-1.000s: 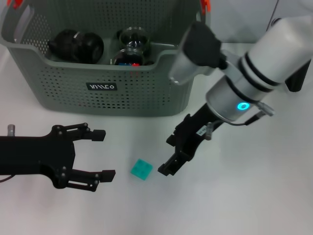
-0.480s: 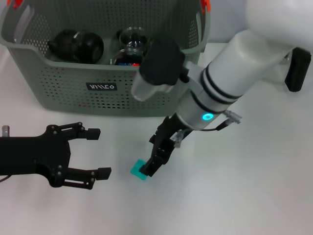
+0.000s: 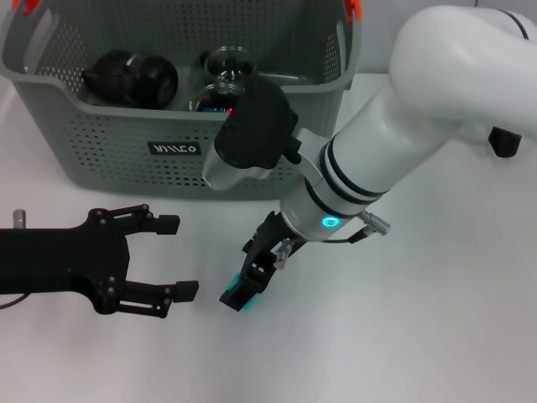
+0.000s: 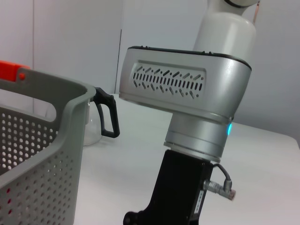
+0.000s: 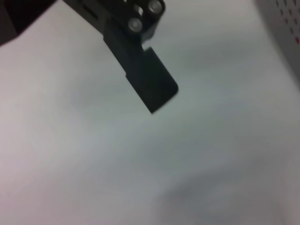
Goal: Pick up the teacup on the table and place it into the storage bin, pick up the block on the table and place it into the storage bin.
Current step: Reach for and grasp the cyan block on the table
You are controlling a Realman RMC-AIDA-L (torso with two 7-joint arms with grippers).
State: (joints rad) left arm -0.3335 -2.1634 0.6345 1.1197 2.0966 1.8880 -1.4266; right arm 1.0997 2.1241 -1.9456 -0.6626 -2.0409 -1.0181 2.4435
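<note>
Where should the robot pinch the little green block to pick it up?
Probably from above, on two opposite flat sides. The block is small and lies flat on the table, so only its sides give the fingers something to press. The right gripper is already over it, hiding most of it; the left gripper waits open beside it.

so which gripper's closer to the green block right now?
Right. The right gripper is down over the green block, covering most of it; the left gripper is held open above the table off to the side, apart.
</note>
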